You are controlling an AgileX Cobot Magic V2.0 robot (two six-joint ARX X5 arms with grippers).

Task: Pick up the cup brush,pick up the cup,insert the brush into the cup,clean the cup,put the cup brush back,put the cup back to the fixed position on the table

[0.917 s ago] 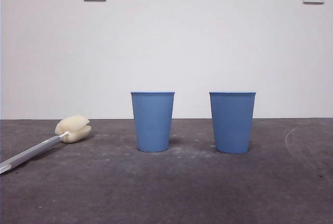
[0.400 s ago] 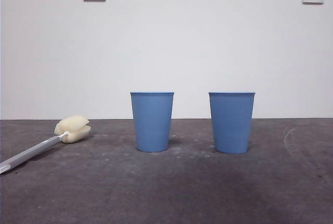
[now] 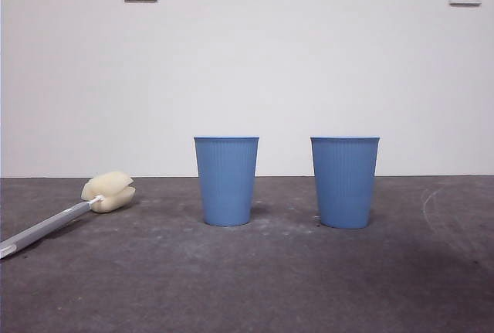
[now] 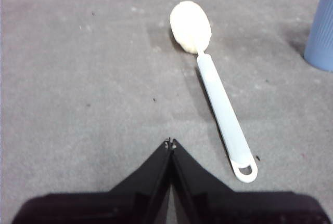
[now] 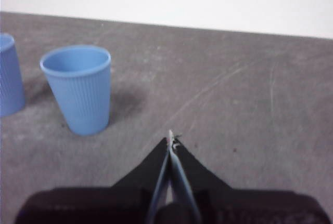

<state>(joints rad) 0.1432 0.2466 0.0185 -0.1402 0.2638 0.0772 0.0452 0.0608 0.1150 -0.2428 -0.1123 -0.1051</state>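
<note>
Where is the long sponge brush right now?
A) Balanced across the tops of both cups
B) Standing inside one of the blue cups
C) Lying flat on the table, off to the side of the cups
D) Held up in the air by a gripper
C: the cup brush lies flat on the table, apart from both blue cups; the left gripper is shut and empty near its handle.

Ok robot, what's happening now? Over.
Both grippers shut, empty: left above brush, right near a cup. Brush flat on table. Nothing blocking.
</note>
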